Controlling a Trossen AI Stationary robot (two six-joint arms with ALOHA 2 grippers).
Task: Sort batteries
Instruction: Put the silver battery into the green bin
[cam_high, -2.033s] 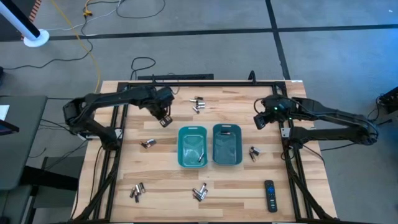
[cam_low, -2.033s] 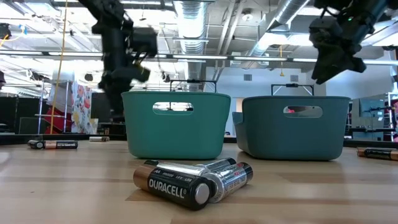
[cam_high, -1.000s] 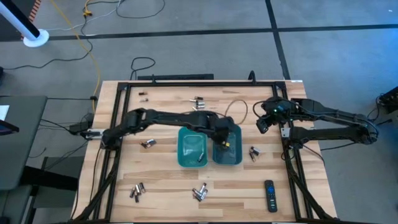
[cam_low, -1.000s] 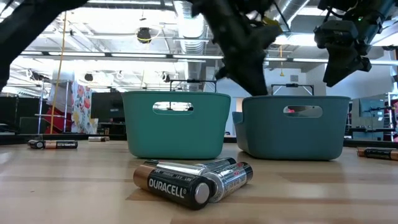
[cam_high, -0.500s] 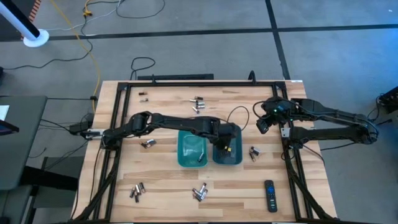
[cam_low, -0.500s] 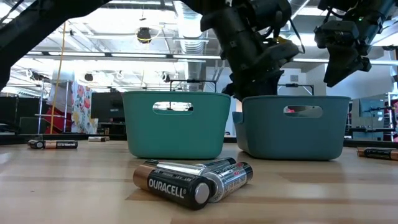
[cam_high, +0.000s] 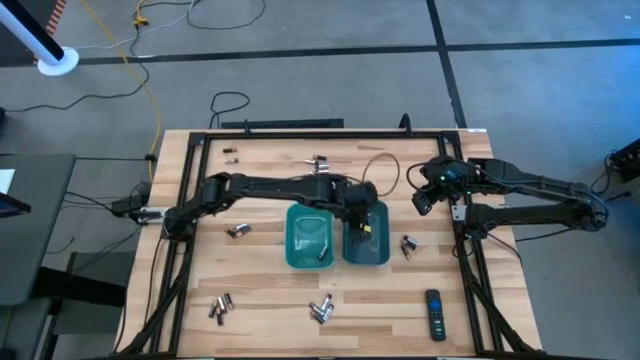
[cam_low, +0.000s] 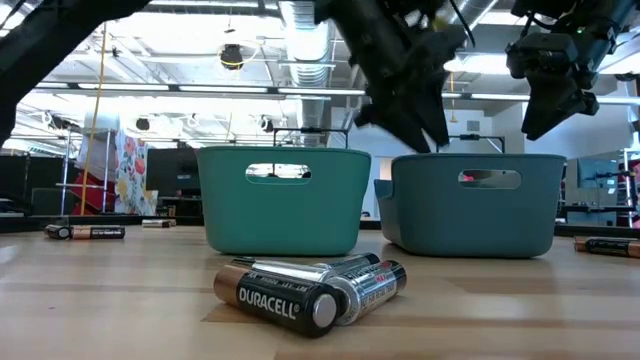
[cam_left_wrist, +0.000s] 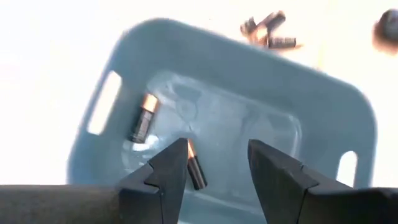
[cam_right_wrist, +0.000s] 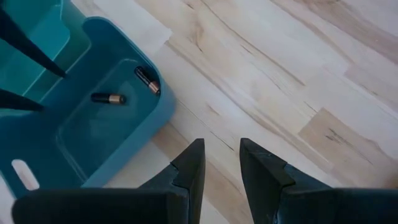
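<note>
Two teal bins stand mid-table: the left bin (cam_high: 308, 236) and the right bin (cam_high: 366, 238). My left gripper (cam_left_wrist: 217, 165) hangs open over the right bin (cam_left_wrist: 323, 106), its arm stretched across the table. Two dark batteries with copper-coloured ends (cam_left_wrist: 142, 118) (cam_left_wrist: 196, 171) lie on that bin's floor, also in the right wrist view (cam_right_wrist: 107, 98) (cam_right_wrist: 148, 79). One battery (cam_high: 322, 252) lies in the left bin. My right gripper (cam_high: 420, 200) waits open above bare wood right of the bins, nothing between its fingers (cam_right_wrist: 217, 163).
Loose batteries lie in small clusters: far centre (cam_high: 318, 165), left of the bins (cam_high: 237, 231), near left (cam_high: 220, 307), near centre (cam_high: 322, 310) and right of the bins (cam_high: 407, 245). A black remote control (cam_high: 433, 313) lies at the near right.
My left gripper has swung across from the far left to the right bin, opened there, and risen a little. My right gripper has kept still.
</note>
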